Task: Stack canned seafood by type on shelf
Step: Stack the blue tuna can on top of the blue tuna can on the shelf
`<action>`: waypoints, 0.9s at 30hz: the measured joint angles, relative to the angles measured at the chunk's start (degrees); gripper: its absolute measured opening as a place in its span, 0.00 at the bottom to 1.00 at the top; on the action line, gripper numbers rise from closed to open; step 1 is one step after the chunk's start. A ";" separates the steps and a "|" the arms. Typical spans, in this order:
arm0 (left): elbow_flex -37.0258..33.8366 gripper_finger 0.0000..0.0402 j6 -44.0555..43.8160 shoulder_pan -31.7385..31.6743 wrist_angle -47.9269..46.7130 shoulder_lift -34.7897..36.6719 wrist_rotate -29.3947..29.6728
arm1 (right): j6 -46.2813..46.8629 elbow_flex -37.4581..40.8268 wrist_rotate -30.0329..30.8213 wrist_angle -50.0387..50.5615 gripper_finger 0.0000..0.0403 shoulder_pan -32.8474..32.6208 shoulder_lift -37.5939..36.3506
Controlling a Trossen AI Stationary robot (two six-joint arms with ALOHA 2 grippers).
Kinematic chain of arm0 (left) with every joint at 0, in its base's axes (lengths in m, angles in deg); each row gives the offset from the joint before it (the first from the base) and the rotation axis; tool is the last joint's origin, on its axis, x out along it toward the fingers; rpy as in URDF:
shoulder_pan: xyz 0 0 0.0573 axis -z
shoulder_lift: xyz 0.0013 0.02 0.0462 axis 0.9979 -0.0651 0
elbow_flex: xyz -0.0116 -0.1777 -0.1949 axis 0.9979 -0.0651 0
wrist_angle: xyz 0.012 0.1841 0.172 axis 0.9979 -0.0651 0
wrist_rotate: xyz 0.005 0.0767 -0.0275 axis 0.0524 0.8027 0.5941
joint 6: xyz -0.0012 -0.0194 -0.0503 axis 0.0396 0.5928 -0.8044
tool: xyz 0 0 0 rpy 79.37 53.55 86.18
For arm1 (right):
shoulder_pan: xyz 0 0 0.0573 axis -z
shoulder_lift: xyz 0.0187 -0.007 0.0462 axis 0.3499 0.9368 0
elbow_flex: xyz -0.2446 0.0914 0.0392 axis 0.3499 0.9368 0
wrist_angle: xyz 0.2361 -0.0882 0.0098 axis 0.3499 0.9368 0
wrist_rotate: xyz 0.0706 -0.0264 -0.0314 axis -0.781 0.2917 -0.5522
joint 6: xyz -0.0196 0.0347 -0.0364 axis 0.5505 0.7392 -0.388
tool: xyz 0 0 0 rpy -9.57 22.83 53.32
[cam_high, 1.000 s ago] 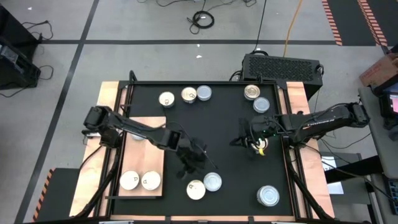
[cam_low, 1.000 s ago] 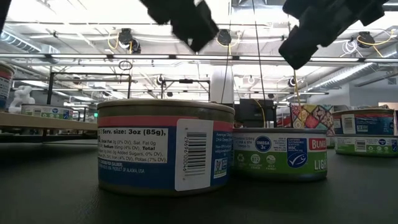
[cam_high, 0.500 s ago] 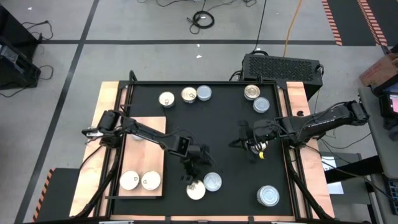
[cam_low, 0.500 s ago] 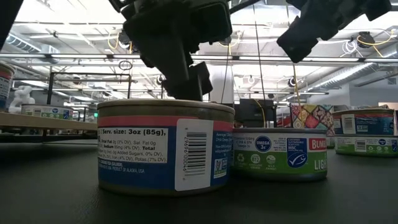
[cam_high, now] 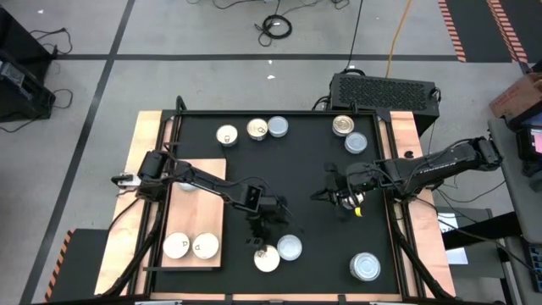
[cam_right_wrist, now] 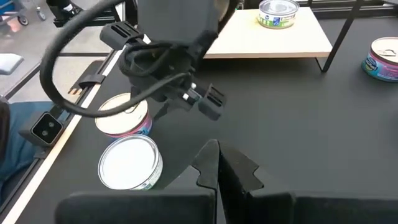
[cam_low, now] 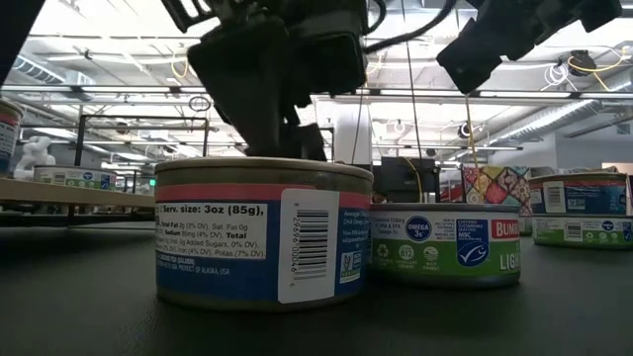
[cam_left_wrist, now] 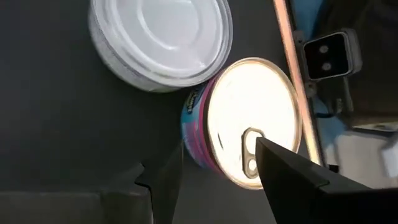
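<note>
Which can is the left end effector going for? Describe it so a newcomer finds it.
On the black mat, near its front edge, two cans touch. It's the cream-topped can with a pull tab, under the open left end effector; its neighbour has a plain silver top.

The high view looks straight down on the whole black mat (cam_high: 305, 169) from far above, with floor around it. The low view sits at mat level, close against a pink-banded tin (cam_low: 262, 232) filling the frame's centre-left, facing the room behind. The left wrist view looks down, very near, on that tin (cam_left_wrist: 249, 121) and a silver-topped tin (cam_left_wrist: 161, 40). The right wrist view looks across the mat at both from farther off, in its lower left.
</note>
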 joint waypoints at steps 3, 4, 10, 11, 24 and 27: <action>0.00 0.50 -0.03 -0.55 0.38 -1.04 -1.82 | 0.00 0.00 0.00 0.11 0.00 0.00 0.00; -0.02 0.50 -0.07 -0.73 0.43 -1.28 -2.22 | 0.00 0.00 0.00 0.12 0.00 0.00 0.00; -0.02 0.50 -0.11 -0.82 0.44 -1.46 -2.52 | -0.22 0.00 0.00 0.32 0.00 0.00 0.00; -0.01 0.50 -0.11 -0.82 0.41 -1.47 -2.51 | -0.22 0.00 0.00 0.31 0.00 0.00 0.00; 0.00 0.47 -1.09 -0.36 0.50 -1.44 -0.22 | -0.04 0.00 0.00 0.32 0.00 0.00 0.00; 0.00 0.42 -1.11 -0.34 0.66 -1.44 -0.20 | 0.00 0.00 0.00 0.34 0.00 0.00 0.00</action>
